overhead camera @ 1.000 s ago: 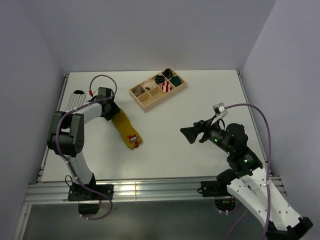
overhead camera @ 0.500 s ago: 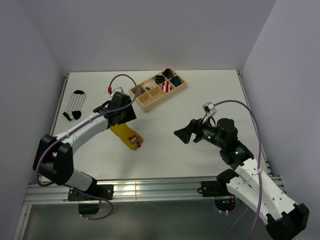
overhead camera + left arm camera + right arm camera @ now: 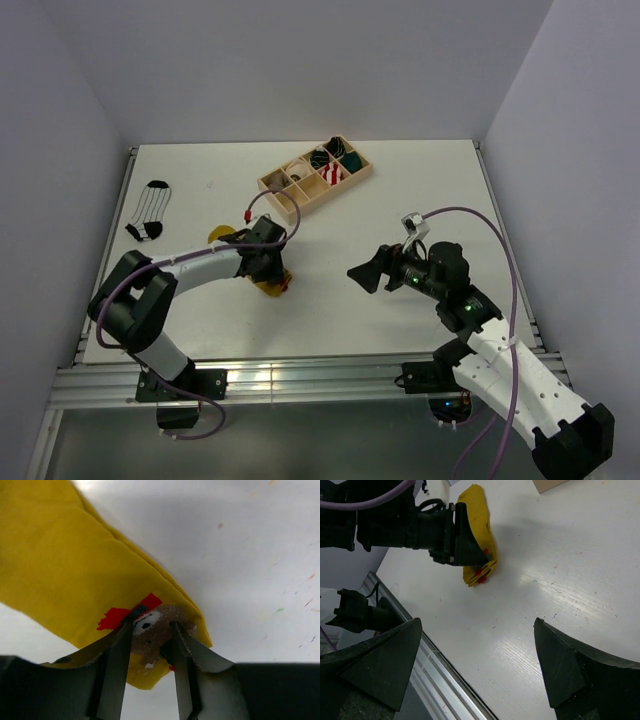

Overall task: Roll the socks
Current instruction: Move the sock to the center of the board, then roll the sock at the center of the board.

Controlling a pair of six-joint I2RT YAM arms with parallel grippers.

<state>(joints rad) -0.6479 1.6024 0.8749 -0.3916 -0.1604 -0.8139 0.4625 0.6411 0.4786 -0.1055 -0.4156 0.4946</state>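
White table [image 3: 420, 190]; wrist-only detail: left claw [image 3: 153, 625] half-open astride yellow sock [image 3: 65, 575] patch [image 3: 117, 616]; right claw [image 3: 477, 625] agape

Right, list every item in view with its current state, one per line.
Mustard-yellow sock: unrolled, flat on the table, patch end inside the left gripper.
Striped white sock: unrolled, flat, untouched at the far left.
Wooden divided tray: several compartments filled.
Left gripper: partly closed around the yellow sock's end; grip unclear.
Right gripper: wide open, empty, above the table.
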